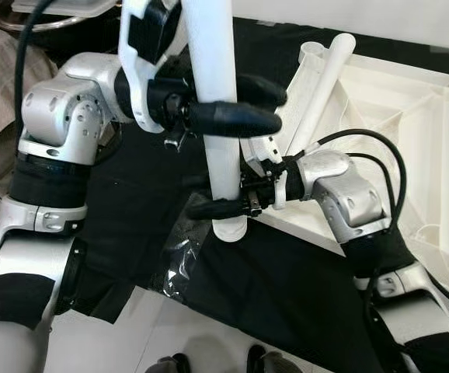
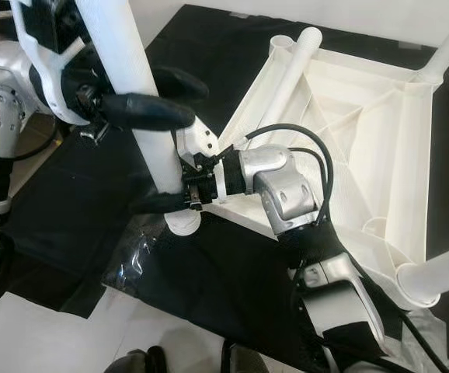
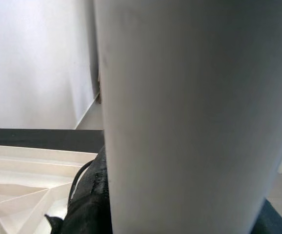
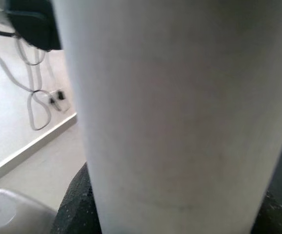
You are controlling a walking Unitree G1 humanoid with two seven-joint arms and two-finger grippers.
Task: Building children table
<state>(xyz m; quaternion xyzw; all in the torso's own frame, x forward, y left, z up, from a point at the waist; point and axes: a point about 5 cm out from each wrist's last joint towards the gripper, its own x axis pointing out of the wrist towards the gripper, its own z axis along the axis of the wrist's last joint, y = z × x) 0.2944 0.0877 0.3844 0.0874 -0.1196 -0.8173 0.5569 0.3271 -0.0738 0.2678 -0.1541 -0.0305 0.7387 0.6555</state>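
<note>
I hold a long white table leg (image 1: 218, 116) nearly upright over the black cloth. My left gripper (image 1: 279, 109) is shut on the leg high up, one black finger in front of it and one behind. Lower down, near the leg's open end, my right gripper (image 1: 211, 203) is shut on the same leg from the right. The leg looms close in the left wrist view (image 3: 194, 117) and the right wrist view (image 4: 180, 107). The white tabletop (image 2: 349, 109) lies upside down to the right, ribs showing. A loose leg (image 1: 321, 85) rests across its far left corner.
Two legs stand in the tabletop's corner sockets, one at the far right (image 2: 446, 47) and one at the near right (image 2: 442, 272). A black cloth (image 1: 287, 287) covers a table, with a scrap of clear plastic wrap (image 1: 174, 260) on it. Pale floor lies at the near left.
</note>
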